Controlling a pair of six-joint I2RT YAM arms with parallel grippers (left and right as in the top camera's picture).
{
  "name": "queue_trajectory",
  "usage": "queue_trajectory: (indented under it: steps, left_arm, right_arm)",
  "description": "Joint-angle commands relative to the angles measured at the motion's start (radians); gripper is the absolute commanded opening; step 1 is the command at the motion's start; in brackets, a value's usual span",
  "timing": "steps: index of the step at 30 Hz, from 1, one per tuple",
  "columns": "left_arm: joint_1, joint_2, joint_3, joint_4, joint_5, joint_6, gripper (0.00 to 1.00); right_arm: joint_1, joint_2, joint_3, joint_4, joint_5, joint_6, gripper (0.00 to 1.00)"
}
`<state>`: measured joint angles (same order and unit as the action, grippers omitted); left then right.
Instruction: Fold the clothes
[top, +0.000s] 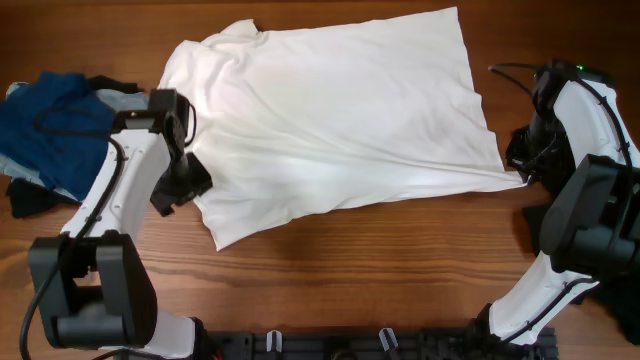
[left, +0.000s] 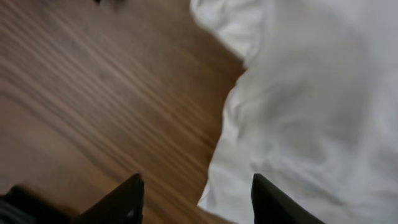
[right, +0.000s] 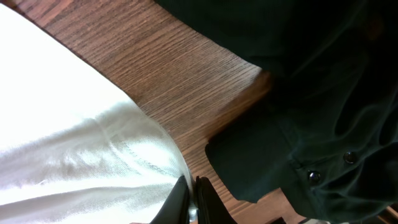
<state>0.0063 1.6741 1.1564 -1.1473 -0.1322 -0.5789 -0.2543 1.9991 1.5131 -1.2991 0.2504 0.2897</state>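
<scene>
Lying flat on the brown wooden counter (top: 380, 265), the white short-sleeved fabric T-shirt (top: 340, 120) is pinched at its right hem corner by the closed right claw (right: 189, 200); the left claw (left: 196, 183) is half open and empty over its left edge.

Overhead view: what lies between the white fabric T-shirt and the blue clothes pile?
Beside the white T-shirt, only the left robot arm and bare wooden table, seen overhead.

I look down on a brown wooden table (top: 400, 250), its grain running left to right. Along the table's near edge sits a black rail (top: 330, 347) with small pale clips (top: 388, 338).
</scene>
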Motion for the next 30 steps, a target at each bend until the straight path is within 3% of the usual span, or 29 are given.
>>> queue_trajectory:
  steps: [1, 6, 10, 11, 14, 16, 19, 24, 30]
  left_arm:
    - [-0.005, 0.009, -0.113, 0.029, 0.079, -0.001, 0.51]
    - [-0.005, 0.009, -0.25, 0.255, 0.334, 0.159, 0.51]
    - [-0.005, 0.009, -0.269, 0.296, 0.333, 0.16, 0.5]
    - [-0.005, 0.009, -0.269, 0.296, 0.329, 0.16, 0.46]
    - [-0.005, 0.009, -0.269, 0.288, 0.33, 0.156, 0.14]
    - [-0.005, 0.009, -0.269, 0.267, 0.329, 0.156, 0.04]
    - [-0.004, -0.006, -0.255, 0.212, 0.34, 0.178, 0.04]
    - [0.01, -0.143, -0.047, -0.084, 0.39, 0.373, 0.04]
    - [0.138, -0.296, 0.028, -0.13, 0.408, 0.363, 0.04]
  right_arm:
    - [-0.002, -0.01, 0.003, 0.005, -0.009, -0.002, 0.06]
    - [-0.002, -0.01, 0.003, 0.005, -0.009, -0.002, 0.06]
    - [-0.002, -0.01, 0.003, 0.005, -0.009, -0.002, 0.06]
    - [-0.002, -0.01, 0.003, 0.005, -0.009, -0.002, 0.06]
    - [-0.002, -0.01, 0.003, 0.005, -0.009, -0.002, 0.06]
    - [-0.002, -0.01, 0.003, 0.005, -0.009, -0.002, 0.06]
    - [-0.002, -0.01, 0.003, 0.0, -0.019, -0.003, 0.05]
    - [-0.008, -0.015, 0.003, -0.01, -0.201, -0.08, 0.04]
    - [-0.051, -0.118, 0.003, 0.002, -0.245, -0.08, 0.04]
